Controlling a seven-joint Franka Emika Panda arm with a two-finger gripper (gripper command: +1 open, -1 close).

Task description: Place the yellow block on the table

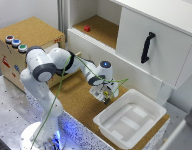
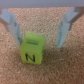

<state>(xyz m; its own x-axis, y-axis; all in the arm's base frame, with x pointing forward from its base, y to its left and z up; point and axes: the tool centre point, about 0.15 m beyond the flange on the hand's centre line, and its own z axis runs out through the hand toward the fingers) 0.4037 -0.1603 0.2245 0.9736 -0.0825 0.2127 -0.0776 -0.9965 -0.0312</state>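
Observation:
The yellow block, a small cube marked with a black N, rests on the speckled cork table. My gripper stands over it with one finger on each side. The fingers are spread wider than the block, with a gap showing only on the right side, so the gripper is open. In the exterior view the gripper is low over the table, just beside the white tray's near corner. I can't tell whether the block shows there.
A white plastic tray sits on the exterior view's right of the gripper. A cork-topped drawer box with coloured buttons stands at the back left. A small red cube lies on the cabinet shelf. A white door with a black handle stands behind.

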